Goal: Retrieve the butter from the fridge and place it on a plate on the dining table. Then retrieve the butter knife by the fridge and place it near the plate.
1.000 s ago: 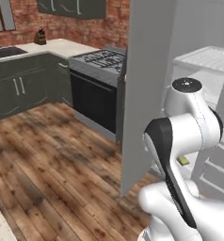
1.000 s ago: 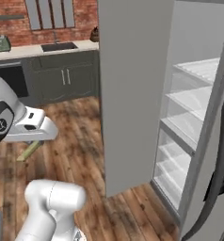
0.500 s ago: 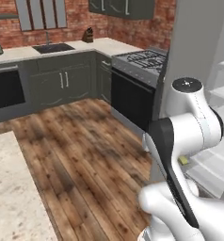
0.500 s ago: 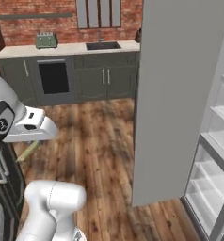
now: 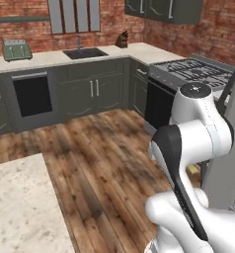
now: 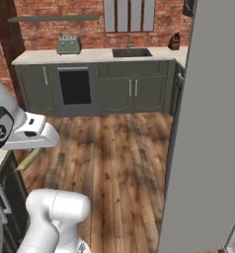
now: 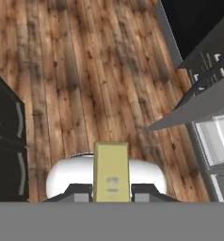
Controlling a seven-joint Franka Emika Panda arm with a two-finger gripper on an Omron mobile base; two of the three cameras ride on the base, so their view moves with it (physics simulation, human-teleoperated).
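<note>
One butter (image 7: pixel 111 172) stick clamped in my fingers (image 7: pixel 111 194), long axis pointing straight out ahead of them; tabletop (image 5: pixel 20 207) corner lies front-left, plate not spotted yet.

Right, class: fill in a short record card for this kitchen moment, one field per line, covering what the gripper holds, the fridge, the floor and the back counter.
held item: the butter, a pale yellow stick standing up between the fingertips
gripper: shut on the butter
below the gripper: wooden floor
fridge: tall grey door panel at the right of the right base view
back counter: toaster, sink, knife block
stove: along the right-hand wall in the left base view
table top: beige speckled corner, lower left of the left base view
</note>
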